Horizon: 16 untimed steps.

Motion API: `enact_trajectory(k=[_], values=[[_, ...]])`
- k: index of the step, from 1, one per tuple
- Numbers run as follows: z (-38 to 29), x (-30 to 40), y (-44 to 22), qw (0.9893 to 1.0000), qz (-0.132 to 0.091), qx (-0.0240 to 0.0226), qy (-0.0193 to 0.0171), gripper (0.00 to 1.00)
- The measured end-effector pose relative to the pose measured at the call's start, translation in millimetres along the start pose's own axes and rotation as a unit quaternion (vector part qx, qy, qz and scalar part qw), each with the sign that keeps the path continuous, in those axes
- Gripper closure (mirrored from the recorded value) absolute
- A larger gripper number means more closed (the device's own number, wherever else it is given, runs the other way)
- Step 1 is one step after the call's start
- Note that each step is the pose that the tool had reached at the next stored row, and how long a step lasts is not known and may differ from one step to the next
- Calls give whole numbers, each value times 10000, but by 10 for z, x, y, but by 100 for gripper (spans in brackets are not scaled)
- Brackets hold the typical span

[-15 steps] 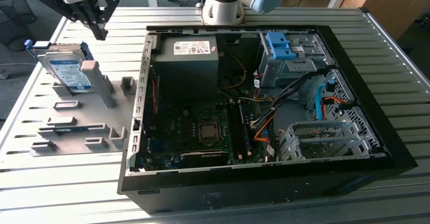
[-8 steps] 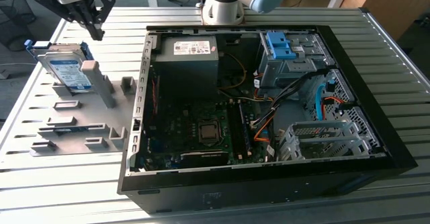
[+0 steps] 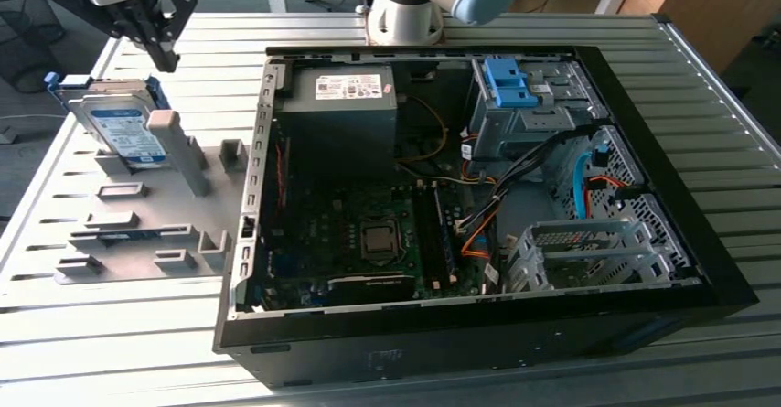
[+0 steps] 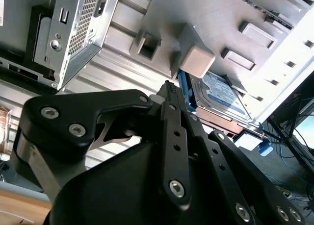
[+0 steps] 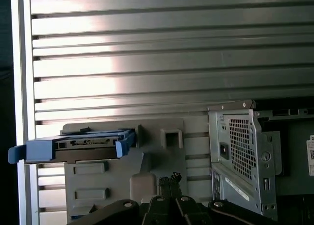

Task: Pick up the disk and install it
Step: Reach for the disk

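Noting pos. for you: gripper [image 3: 165, 58] hangs just above the disk [image 3: 120, 128], apart from it. Fingers look together, nothing btwn them. (obs. 1)

Agreed. Your disk is outside the case [image 3: 683, 306], at the exterior view's left. It stands on edge in the grey holder [image 3: 146, 233], leaning a bit, label showing in the exterior view. First wrist view has it edge-on, blue rails [image 5: 19, 154] sticking out at the ends. (obs. 2)

Advice, judgement only: spread the fingers wide before you go lower. Shut as they are, they'd prob. land on the top edge. (obs. 1)

Also square your wrist to the disk first. Put one pad on each flat face, not on the rails; they're plastic and likely flex or slip. Match the lean, else one pad touches early and tips it in the slot. (obs. 2)

Watch the post [image 3: 183, 155] just beside the disk on the case side. One finger has to pass btwn post and disk, and it looks tight to me. Approach slow, and use the second wrist view for that gap. (obs. 1)

Centre your grip along the disk's length so it hangs level. Close gently, as the metal faces are prob. slick. Can't tell slot depth from here, so don't assume it sits loose. (obs. 2)
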<state>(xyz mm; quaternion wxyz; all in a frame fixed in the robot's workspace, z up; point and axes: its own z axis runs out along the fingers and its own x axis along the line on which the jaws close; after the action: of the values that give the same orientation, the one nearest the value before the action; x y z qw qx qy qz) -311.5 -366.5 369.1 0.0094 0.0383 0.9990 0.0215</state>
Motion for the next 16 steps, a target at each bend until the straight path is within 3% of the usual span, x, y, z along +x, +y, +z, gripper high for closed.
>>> enact_trajectory(k=[7,16], values=[[6,120,78,10000,0,0,0,89],[16,224,173,10000,0,0,-1,89]])
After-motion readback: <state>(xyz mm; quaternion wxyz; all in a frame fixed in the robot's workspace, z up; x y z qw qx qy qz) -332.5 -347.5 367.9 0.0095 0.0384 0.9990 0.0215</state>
